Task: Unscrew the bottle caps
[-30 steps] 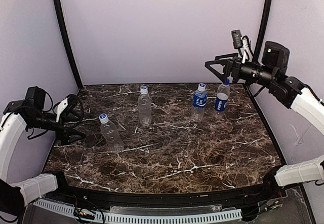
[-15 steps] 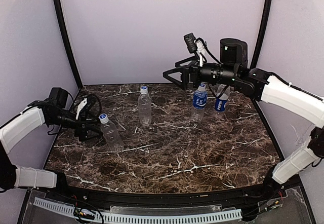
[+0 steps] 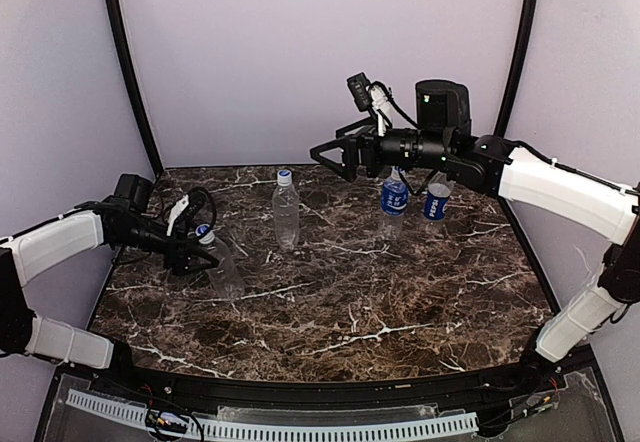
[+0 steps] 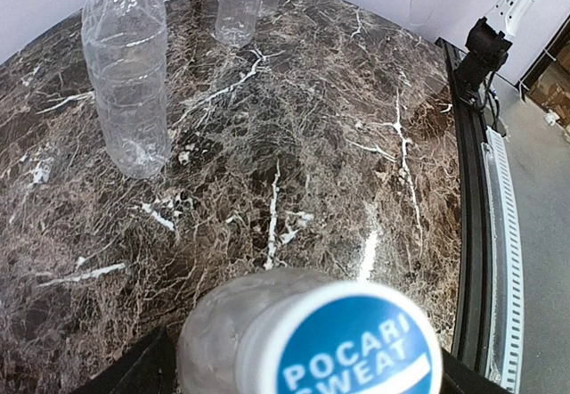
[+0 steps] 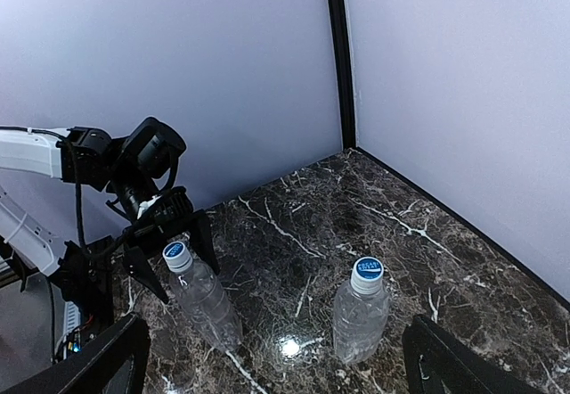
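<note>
- Walls (image 3: 300,62): pale and plain, closing in the work area on the left, back and right.
- Table (image 3: 400,302): dark marble top w/ white veins. Three of the four bottles stand on its far half.
- R arm (image 3: 560,187): stretched in from the right, high over the far edge. In my top view it crosses the tops of the two blue-label bottles, so I can't see those caps.
- L arm (image 3: 60,242): low, reaching in from the left edge.
- Near-left bottle (image 3: 224,270): clear, no label, standing nr the left edge, nearest the arm bases of the four.
- Far plain bottle (image 3: 286,214): clear, no label, upright, behind & right of the near-left one, well apart from it.
- Inner blue-label bottle (image 3: 394,202) & outer blue-label bottle (image 3: 436,200): dark blue wraps, just beside each other at the far right.
- R gripper (image 3: 335,152): in mid-air betw. the far plain bottle and the blue-label pair, jaws spread wide, nothing in them. On its wrist cam the fingers (image 5: 98,358) sit at the bottom corners.
- L gripper (image 3: 198,239): at cap height on the near-left bottle, jaws apart, one finger each side of the cap. R wrist cam shows a gap both sides, so no clamp.
- Near-left cap (image 4: 356,349): white rim, blue top reading POCARI SWEAT, seated on its bottle, betw. the L fingers.
- Far plain cap (image 3: 285,176): blue & white, on its bottle, nothing nr it.
</note>
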### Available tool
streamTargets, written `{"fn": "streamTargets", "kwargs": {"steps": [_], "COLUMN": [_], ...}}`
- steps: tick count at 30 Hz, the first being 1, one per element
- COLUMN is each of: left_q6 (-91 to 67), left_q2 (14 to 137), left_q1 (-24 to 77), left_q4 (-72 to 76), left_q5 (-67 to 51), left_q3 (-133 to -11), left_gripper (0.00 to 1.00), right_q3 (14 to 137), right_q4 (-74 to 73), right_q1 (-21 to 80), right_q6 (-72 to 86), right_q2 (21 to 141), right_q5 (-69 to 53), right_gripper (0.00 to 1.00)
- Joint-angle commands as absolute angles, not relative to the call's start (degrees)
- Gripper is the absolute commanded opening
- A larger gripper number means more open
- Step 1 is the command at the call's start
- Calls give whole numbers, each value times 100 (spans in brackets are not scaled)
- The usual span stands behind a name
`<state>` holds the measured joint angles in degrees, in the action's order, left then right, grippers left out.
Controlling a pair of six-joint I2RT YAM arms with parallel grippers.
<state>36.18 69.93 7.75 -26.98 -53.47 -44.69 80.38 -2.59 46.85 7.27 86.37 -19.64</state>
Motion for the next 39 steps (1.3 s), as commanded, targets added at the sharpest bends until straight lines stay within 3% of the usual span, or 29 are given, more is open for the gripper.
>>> {"fn": "streamTargets", "kwargs": {"steps": [1, 12, 18, 25, 31, 39], "left_q6": [3510, 3338, 3156, 4184, 3679, 2731], "left_q2": [7004, 6970, 6984, 6965, 6642, 7418], "left_q1": [906, 906, 908, 1132, 2471, 3521], "left_q4": [-2578, -2925, -3752, -5491, -3105, -2907], "left_q5": [-5516, -5507, -5395, -4534, -2925, -2473], "left_q3": [-4454, -4762, -5487, -7744, -7884, -8403], "left_gripper": [78, 47, 46, 48, 48, 45], "right_q3": [8156, 8071, 8166, 8438, 8639, 8422], "right_q4": [-97, -96, -182, -300, -41, 863], "right_q1": [4746, 4754, 4920, 5146, 5473, 5863], "right_q6": [655, 678, 672, 589, 556, -177], "right_q2": [8692, 8684, 8751, 8548, 8703, 8818], "right_q5": [-1869, -1910, -2113, -2073, -1413, -1698], "right_gripper": [99, 99, 99, 98, 90, 81]}}
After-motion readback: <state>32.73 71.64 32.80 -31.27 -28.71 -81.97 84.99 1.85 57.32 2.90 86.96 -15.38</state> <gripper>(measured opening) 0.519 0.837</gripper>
